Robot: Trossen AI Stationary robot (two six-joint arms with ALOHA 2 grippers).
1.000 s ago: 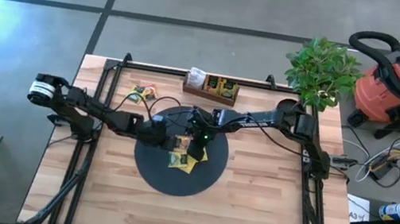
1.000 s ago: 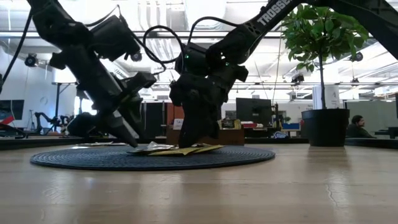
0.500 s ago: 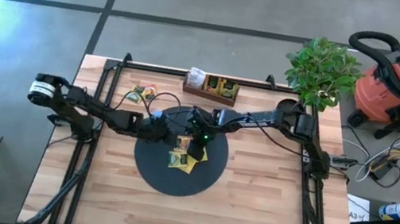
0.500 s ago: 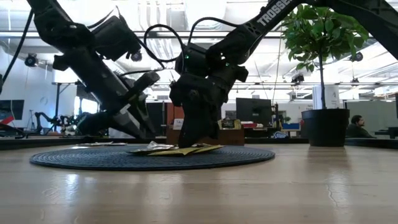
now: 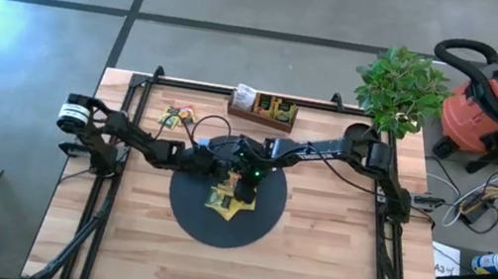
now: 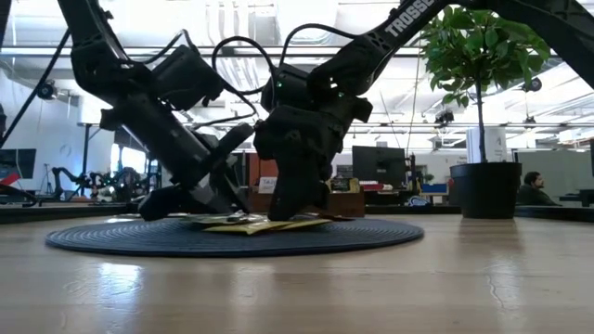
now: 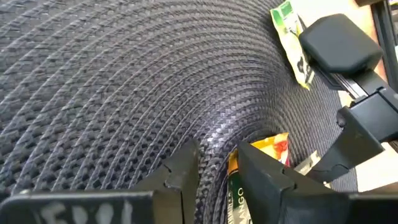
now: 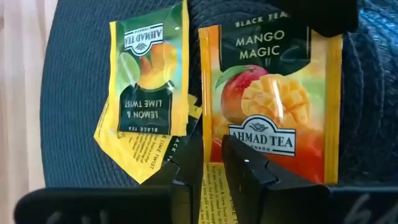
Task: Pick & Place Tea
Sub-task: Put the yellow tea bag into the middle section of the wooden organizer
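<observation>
Several tea packets (image 5: 227, 200) lie in a loose pile on the black woven disc (image 5: 215, 226): a mango packet (image 8: 273, 106), a lemon-lime packet (image 8: 149, 81) and another yellow one (image 8: 146, 155) under it. My right gripper (image 5: 243, 187) reaches down into the pile, its fingers almost together (image 8: 212, 163). My left gripper (image 5: 218, 166) is open (image 7: 214, 168) and low over the disc just left of the pile, with an orange packet (image 7: 273, 148) right behind one finger. More tea sits in the wooden tray (image 5: 262, 110). My right gripper comes slanting down from the table's right onto the pile. A strip of printed yellow packet (image 8: 214, 183) shows in the narrow gap between its fingers. Its own fingers hide how much of the packet is pinched. The packet stays down on the pile. My left gripper has its fingertips (image 7: 180, 171) right at the disc's weave; whether they touch it I cannot tell.
A few loose packets (image 5: 176, 115) lie on the wood at the far left, beside the disc. A potted plant (image 5: 399, 88) stands at the far right corner. Bare wood (image 5: 208, 273) lies between the disc and the near edge.
My left gripper has moved toward the table's right and down, closing in on the tea pile and my right gripper, and it now lies flatter over the disc. Its finger gap is unchanged. My right gripper has kept still.
</observation>
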